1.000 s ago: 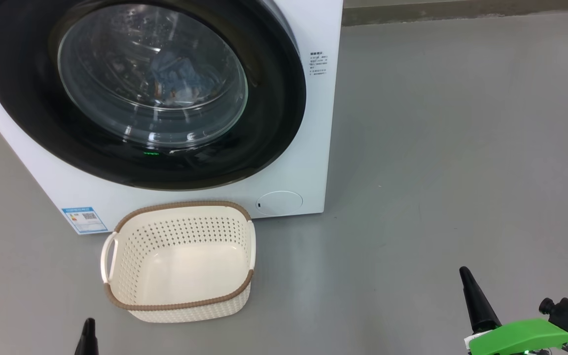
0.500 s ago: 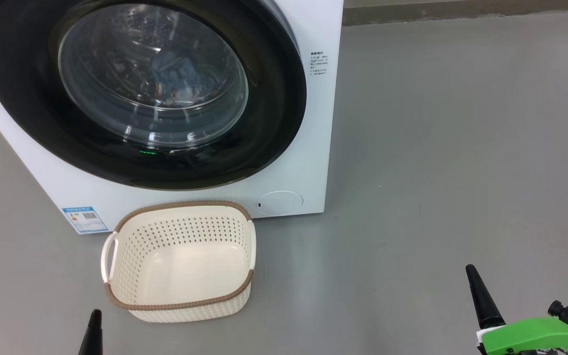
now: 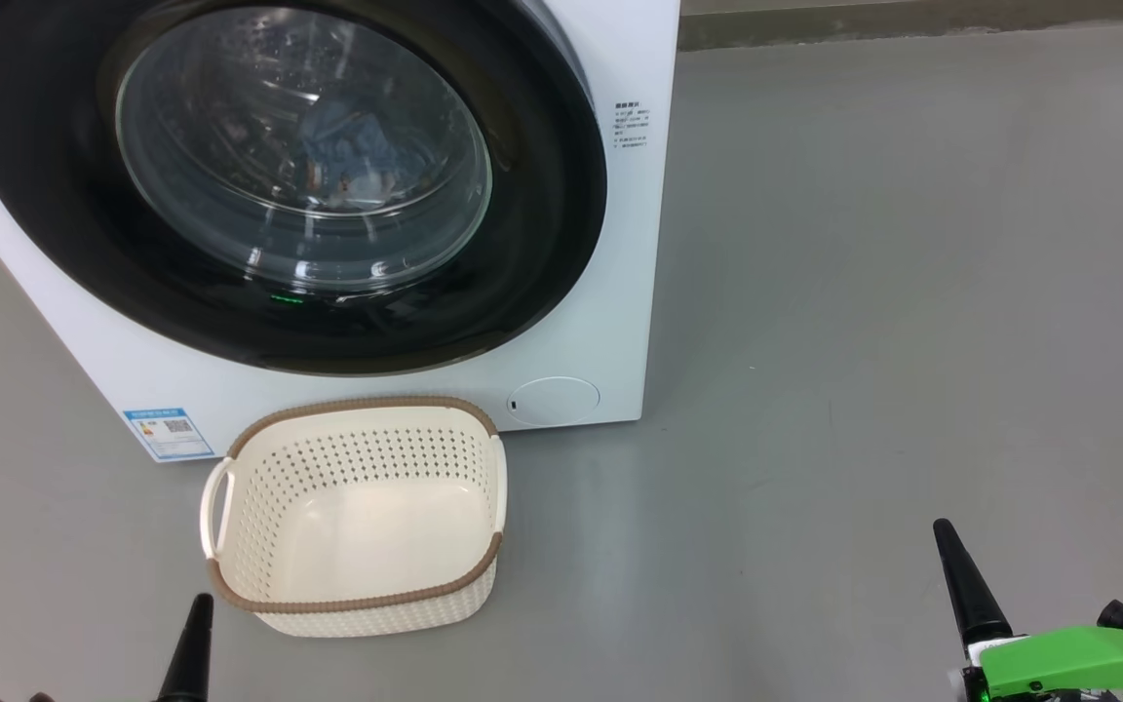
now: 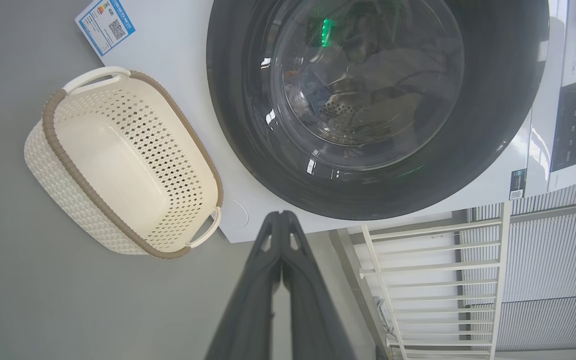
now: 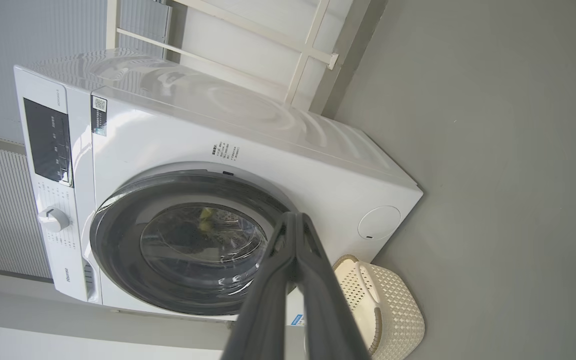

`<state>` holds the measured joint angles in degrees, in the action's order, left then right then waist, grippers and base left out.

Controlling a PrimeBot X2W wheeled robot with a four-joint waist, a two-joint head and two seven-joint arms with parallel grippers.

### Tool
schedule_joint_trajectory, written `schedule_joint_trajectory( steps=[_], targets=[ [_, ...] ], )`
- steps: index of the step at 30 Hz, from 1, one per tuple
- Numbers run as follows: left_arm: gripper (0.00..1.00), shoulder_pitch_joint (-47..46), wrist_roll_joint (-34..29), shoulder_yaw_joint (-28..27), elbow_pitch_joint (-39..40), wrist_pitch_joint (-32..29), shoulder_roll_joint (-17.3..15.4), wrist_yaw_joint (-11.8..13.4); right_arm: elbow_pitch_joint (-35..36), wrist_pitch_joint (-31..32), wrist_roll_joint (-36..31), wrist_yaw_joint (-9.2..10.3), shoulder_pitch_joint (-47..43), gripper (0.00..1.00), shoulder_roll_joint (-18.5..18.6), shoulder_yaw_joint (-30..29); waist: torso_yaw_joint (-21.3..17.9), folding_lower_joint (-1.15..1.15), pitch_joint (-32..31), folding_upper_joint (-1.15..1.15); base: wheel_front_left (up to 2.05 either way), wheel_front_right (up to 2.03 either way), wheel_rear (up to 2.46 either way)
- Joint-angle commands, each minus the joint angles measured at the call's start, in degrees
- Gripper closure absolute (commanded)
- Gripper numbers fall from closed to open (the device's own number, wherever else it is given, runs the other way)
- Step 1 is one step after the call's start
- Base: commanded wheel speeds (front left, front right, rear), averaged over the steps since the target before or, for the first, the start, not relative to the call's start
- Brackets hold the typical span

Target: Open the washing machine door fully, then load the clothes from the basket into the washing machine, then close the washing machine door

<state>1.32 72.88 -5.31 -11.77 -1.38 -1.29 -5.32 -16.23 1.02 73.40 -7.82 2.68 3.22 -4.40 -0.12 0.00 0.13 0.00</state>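
Black door (image 3: 35,195) shut on white washing machine (image 3: 620,292); blue clothes (image 3: 347,146) inside; cream basket (image 3: 376,614) upright, empty, in front.

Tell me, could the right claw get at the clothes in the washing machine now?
Probably not. The washing machine door looks shut, so the clothes sit behind its glass. The right claw, closed, is held high above the floor, well apart from it.

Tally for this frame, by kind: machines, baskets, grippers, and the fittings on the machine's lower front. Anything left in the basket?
Washing machine: 1
Basket: 1, nothing in it
Grippers: 2, left gripper and right gripper, both shut
Blue label sticker: 1
Round white hatch: 1
Total: 6
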Motion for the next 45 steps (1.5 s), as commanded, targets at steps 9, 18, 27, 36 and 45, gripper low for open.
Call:
schedule_joint_trajectory(
  steps=[9, 18, 27, 36, 45],
  targets=[
    [1.0, -4.4, 6.7, -1.2, 0.0, -1.8, -1.3, -1.0, 1.9, 1.9, 7.1, 0.27, 3.0, 1.0, 0.1, -0.1, 0.0, 0.0, 0.0, 0.0, 0.0, 0.0, 0.0],
    [1.0, -5.8, 12.6, -1.2, -1.1, -3.4, -1.4, -1.6, 2.0, 3.4, 12.6, 0.3, 3.2, 1.0, 0.0, -0.9, 0.1, 0.0, 0.0, 0.0, 0.0, 0.0, 0.0],
    [1.0, -7.1, 17.8, -1.2, -2.0, -4.7, -1.5, -2.0, 2.2, 4.8, 17.6, 0.32, 3.4, 1.0, -0.1, -1.6, 0.1, 0.0, 0.0, 0.0, 0.0, 0.0, 0.0],
    [1.0, -7.5, 19.3, -1.2, -2.3, -5.1, -1.6, -2.2, 2.2, 5.2, 19.0, 0.33, 3.5, 1.0, -0.1, -1.8, 0.1, 0.0, 0.0, 0.0, 0.0, 0.0, 0.0],
    [1.0, -7.5, 19.3, -1.2, -2.3, -5.1, -1.6, -2.2, 2.2, 5.3, 19.0, 0.33, 3.5, 1.0, -0.1, -1.9, 0.1, 0.0, 0.0, 0.0, 0.0, 0.0, 0.0]
  ],
)
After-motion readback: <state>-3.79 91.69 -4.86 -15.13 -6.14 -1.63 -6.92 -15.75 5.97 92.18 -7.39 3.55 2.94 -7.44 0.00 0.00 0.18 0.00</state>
